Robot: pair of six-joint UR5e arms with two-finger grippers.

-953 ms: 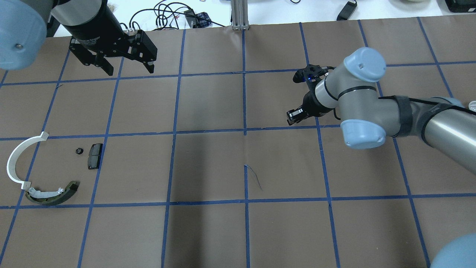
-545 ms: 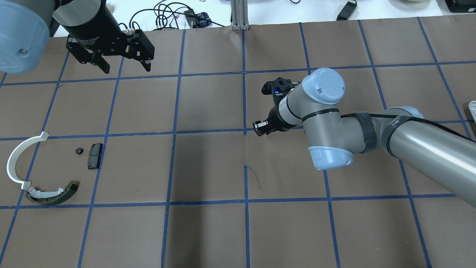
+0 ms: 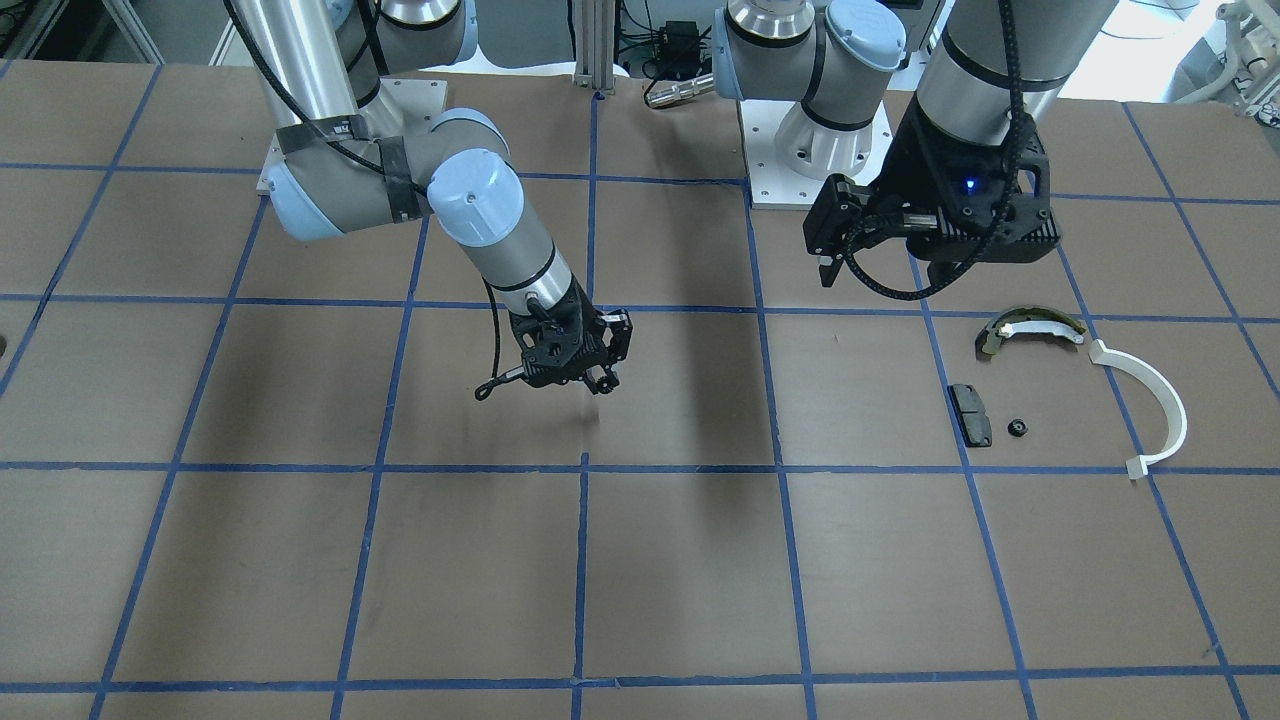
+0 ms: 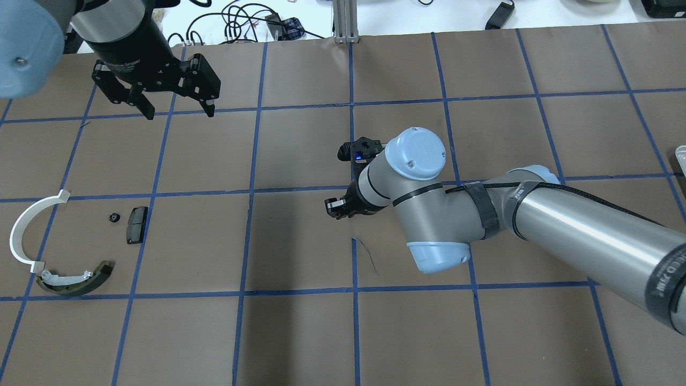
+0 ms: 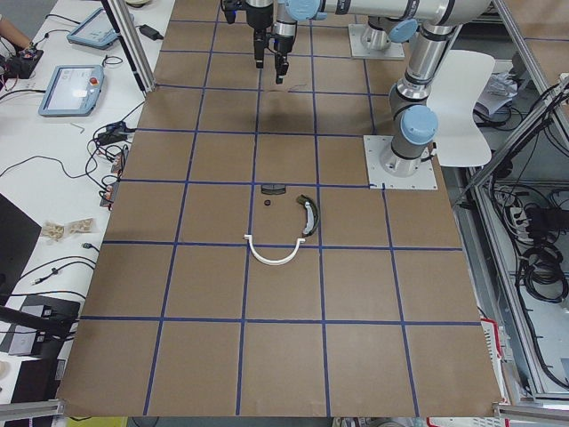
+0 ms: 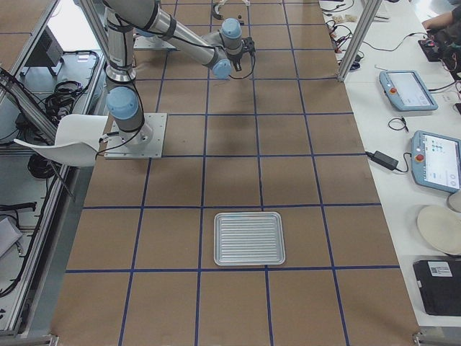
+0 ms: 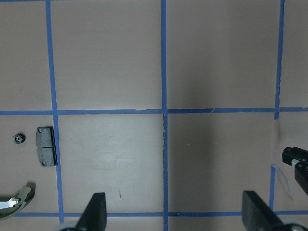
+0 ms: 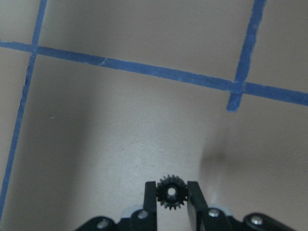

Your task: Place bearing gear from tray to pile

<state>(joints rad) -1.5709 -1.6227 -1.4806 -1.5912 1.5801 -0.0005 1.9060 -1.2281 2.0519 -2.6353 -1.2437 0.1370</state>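
Note:
My right gripper (image 8: 171, 195) is shut on a small black bearing gear (image 8: 170, 191) and holds it just above the brown table, near the middle (image 4: 335, 208). The pile lies at the table's left: a white half-ring (image 4: 24, 230), an olive-and-white brake shoe (image 4: 75, 281), a black pad (image 4: 136, 225) and another small black gear (image 4: 113, 217) beside the pad. My left gripper (image 4: 178, 111) hangs open and empty above the far left, beyond the pile. The left wrist view shows the pad (image 7: 46, 146) and the right gripper (image 7: 296, 163) at its edge.
The ribbed silver tray (image 6: 249, 238) lies far off at the table's right end and looks empty. Blue tape lines grid the brown table (image 4: 300, 332). Cables and an aluminium post (image 4: 345, 21) stand past the far edge.
My right arm has swept left across the table with the gear, from the right half to about the centre line. My left gripper has shifted slightly left, still open.

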